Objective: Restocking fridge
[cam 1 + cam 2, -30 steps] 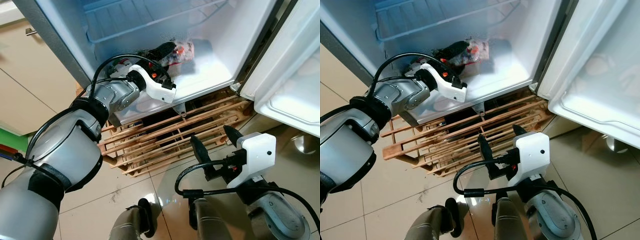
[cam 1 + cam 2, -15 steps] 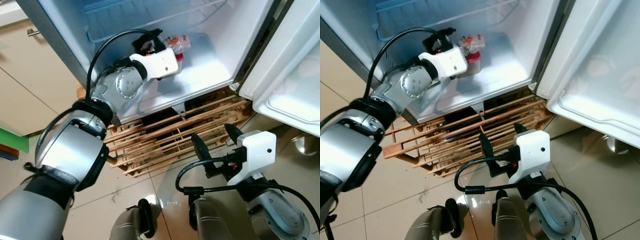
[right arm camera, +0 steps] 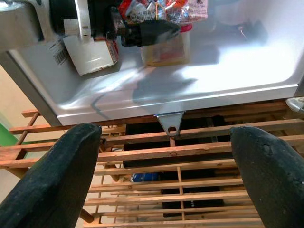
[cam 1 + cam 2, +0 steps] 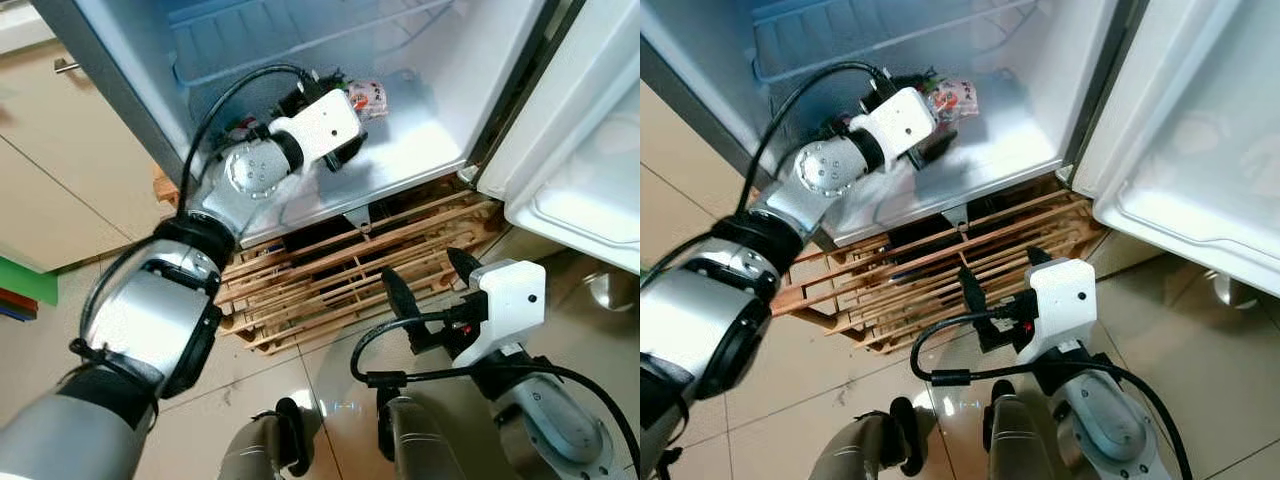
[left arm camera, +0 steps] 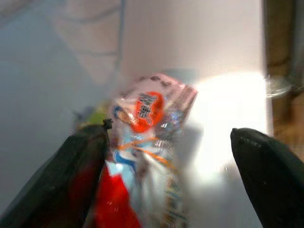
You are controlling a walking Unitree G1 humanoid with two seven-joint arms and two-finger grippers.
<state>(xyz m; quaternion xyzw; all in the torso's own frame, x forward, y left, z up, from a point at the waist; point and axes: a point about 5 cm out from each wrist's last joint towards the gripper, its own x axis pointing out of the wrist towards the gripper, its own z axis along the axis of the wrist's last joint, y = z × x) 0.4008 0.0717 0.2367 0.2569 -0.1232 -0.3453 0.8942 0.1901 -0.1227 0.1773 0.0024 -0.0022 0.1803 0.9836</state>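
A clear snack packet (image 5: 152, 137) with red and orange print lies on the white fridge floor (image 4: 420, 130), resting against a yellowish jar with a red lid (image 3: 166, 47). My left gripper (image 5: 173, 156) reaches into the fridge and is open, its fingers (image 5: 80, 175) standing wide on either side of the packet. One finger touches the packet's edge. My right gripper (image 4: 428, 275) hangs open with nothing in it, low in front of the wooden pallet (image 4: 330, 270) under the fridge.
A wire shelf (image 4: 300, 40) spans the fridge above the floor. The open fridge door (image 4: 590, 150) stands at the right. Beige cabinet fronts (image 4: 60, 170) are at the left. Tiled floor (image 4: 270, 390) lies below the pallet.
The left gripper stayed near the packet inside the fridge, then turned and opened. The packet still lies in about the same place. The right arm has stayed still.
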